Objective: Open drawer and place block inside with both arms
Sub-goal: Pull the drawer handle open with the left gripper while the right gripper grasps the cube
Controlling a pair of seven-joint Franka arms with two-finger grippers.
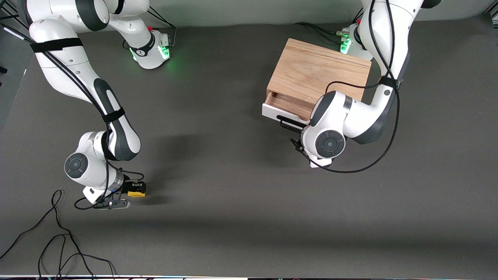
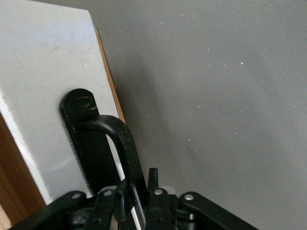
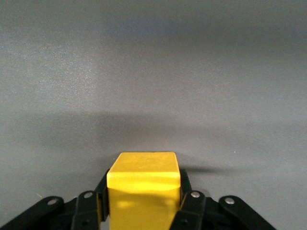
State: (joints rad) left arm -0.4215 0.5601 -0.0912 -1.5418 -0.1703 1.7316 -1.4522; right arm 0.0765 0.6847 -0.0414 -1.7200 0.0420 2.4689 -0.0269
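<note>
The drawer (image 1: pixel 290 103) stands partly open in the light oak box (image 1: pixel 319 72) at the left arm's end of the table. My left gripper (image 1: pixel 296 137) is shut on the black bar handle (image 1: pixel 288 123). In the left wrist view the handle (image 2: pixel 125 141) runs between my left gripper's (image 2: pixel 138 181) fingers (image 2: pixel 152 176), against the white drawer front (image 2: pixel 48 72). My right gripper (image 1: pixel 131 192) is shut on the yellow block (image 1: pixel 137 190), low over the table near the front camera at the right arm's end. The block (image 3: pixel 143 179) fills the right gripper (image 3: pixel 143 194).
Loose black cables (image 1: pixel 58 241) lie on the dark grey table near the front camera at the right arm's end. The left arm's cable (image 1: pixel 389 128) loops beside the oak box.
</note>
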